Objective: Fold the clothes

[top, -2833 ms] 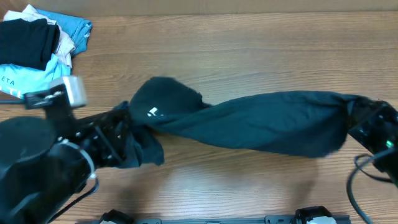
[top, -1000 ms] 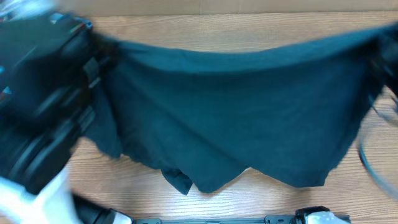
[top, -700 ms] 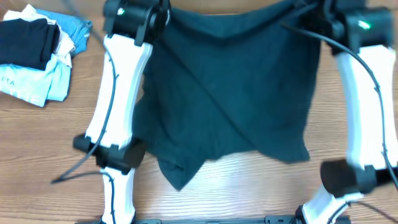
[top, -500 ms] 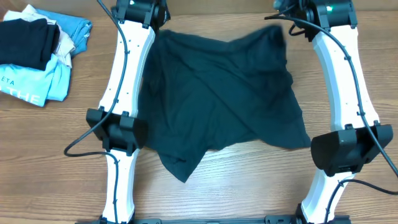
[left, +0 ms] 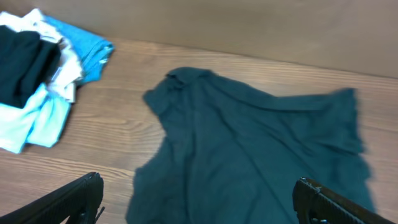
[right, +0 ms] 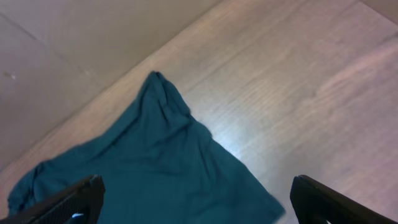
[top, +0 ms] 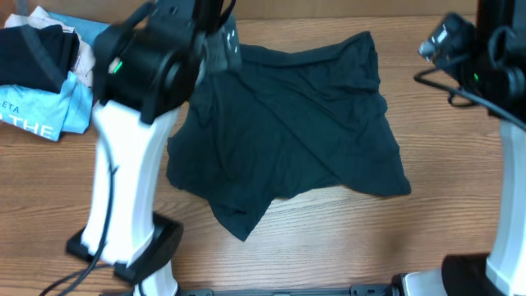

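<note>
The clothes (top: pixel 288 123), one dark navy-teal garment, lie spread and wrinkled on the wooden table, with a pointed flap toward the front. No lettering shows on this garment. My left arm (top: pixel 148 66) is raised above the garment's back-left corner and hides part of it. My right arm (top: pixel 481 66) hangs off the garment's right side. In the left wrist view my left gripper (left: pixel 198 202) stands wide open above the clothes (left: pixel 261 149) with nothing between its fingers. My right gripper (right: pixel 196 199) is just as wide open over the clothes (right: pixel 143 155), empty.
A pile of other garments sits at the back left: a light-blue printed shirt (top: pixel 41 111) and a black folded one (top: pixel 33 53) on top. A brown wall (left: pixel 249 25) runs along the table's far edge. The arm bases (top: pixel 123 255) stand at the front.
Both grippers held the garment stretched in the air, laid it flat toward the back, then let go. Both arms have since lifted up and away from its back corners.
</note>
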Robot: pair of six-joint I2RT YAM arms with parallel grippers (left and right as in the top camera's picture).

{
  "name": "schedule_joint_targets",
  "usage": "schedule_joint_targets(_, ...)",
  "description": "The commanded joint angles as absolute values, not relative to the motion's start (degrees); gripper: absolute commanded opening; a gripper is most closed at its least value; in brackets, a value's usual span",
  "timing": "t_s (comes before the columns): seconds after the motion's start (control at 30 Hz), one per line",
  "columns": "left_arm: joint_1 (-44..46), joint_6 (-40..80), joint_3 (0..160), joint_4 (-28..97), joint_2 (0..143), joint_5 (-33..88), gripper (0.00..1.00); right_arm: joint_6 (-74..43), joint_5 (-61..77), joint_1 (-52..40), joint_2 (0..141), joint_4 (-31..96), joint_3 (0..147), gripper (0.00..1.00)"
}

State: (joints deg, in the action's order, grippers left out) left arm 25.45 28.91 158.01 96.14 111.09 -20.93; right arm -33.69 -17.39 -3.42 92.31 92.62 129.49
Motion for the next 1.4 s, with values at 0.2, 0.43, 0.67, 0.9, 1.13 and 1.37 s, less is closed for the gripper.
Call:
schedule_joint_targets(0.2, 32.27, 30.79, 153.03, 96.82, 102.30, -15.73, 1.00, -28.01, -7.35, -3.44, 89.08, 97.06, 129.32, 1.00)
schedule_joint_targets(0.43, 35.03, 34.74, 133.71, 96.79, 79.50, -13.34, 1.00, -28.03, -4.14, -3.44, 80.88, 97.06, 124.97, 1.00)
schedule_joint_targets(0.67, 35.03, 54.48, 90.85, 92.12, 64.10, -8.99, 1.00, -28.75, -4.36, -3.44, 73.84, 94.98, 103.26, 1.00)
schedule_joint_targets(0.9, 35.57, 64.66, 61.04, 72.05, 69.01, 7.77, 1.00, -30.17, -4.38, -2.11, 77.47, 86.19, 91.92, 1.00)
schedule_joint_targets(1.13, 38.39, 68.42, 46.87, 56.93, 76.47, 13.45, 1.00, -30.22, -4.34, -0.12, 83.37, 84.44, 91.70, 1.00)
schedule_joint_targets(1.37, 38.39, 71.50, 44.56, 50.33, 84.03, 13.61, 1.00, -30.20, -4.36, -0.12, 84.40, 84.38, 91.64, 1.00)
